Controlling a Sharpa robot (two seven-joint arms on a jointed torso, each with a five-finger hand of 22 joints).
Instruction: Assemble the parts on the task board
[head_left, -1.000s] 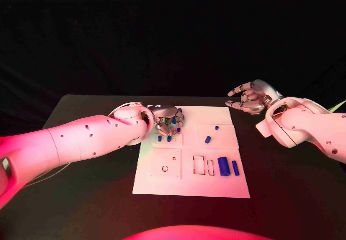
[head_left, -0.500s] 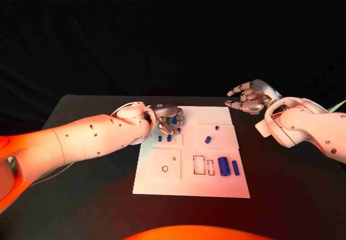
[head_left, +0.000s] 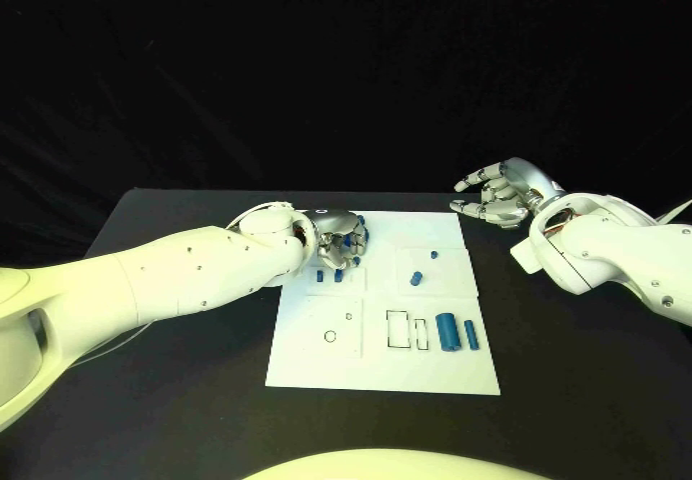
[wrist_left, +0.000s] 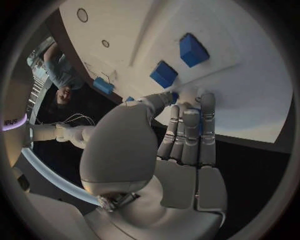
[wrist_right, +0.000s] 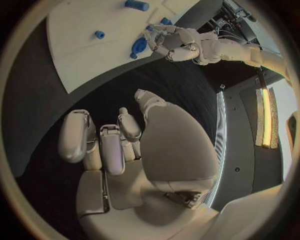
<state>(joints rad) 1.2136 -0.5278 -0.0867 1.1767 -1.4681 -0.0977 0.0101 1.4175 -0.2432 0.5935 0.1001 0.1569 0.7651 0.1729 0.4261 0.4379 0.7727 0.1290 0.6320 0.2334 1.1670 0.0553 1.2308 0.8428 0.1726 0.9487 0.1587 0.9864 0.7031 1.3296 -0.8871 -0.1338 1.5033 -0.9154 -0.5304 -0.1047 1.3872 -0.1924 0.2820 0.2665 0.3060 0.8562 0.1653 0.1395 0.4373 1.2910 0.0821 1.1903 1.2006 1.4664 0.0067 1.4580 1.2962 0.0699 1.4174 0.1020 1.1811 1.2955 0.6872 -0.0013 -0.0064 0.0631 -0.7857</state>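
Observation:
The white task board (head_left: 378, 365) lies in the middle of the table. My left hand (head_left: 342, 242) is down on its far left corner, fingers together, tips (wrist_left: 187, 97) on the plate. A blue part (wrist_left: 174, 95) shows between thumb and fingers, seemingly pinched. Two small blue blocks (head_left: 319, 275) (head_left: 339, 275) lie just in front of that hand, seen close as blocks (wrist_left: 192, 49) (wrist_left: 164, 74). Small blue pieces (head_left: 415, 278) (head_left: 433, 254) sit in the right upper field. Two blue cylinders (head_left: 447, 331) (head_left: 470, 335) lie at the lower right. My right hand (head_left: 499, 197) hovers off the board's far right corner, loosely curled and holding nothing (wrist_right: 119, 145).
Two rectangular slots (head_left: 397, 330) (head_left: 421, 335) and two round holes (head_left: 332, 336) (head_left: 349, 318) mark the board's near half. Bare black table (head_left: 173, 400) surrounds the plate. My left forearm (head_left: 159, 285) crosses the table's left side.
The left hand's fingers have shifted slightly over the board's far left corner. The right hand has stayed where it was.

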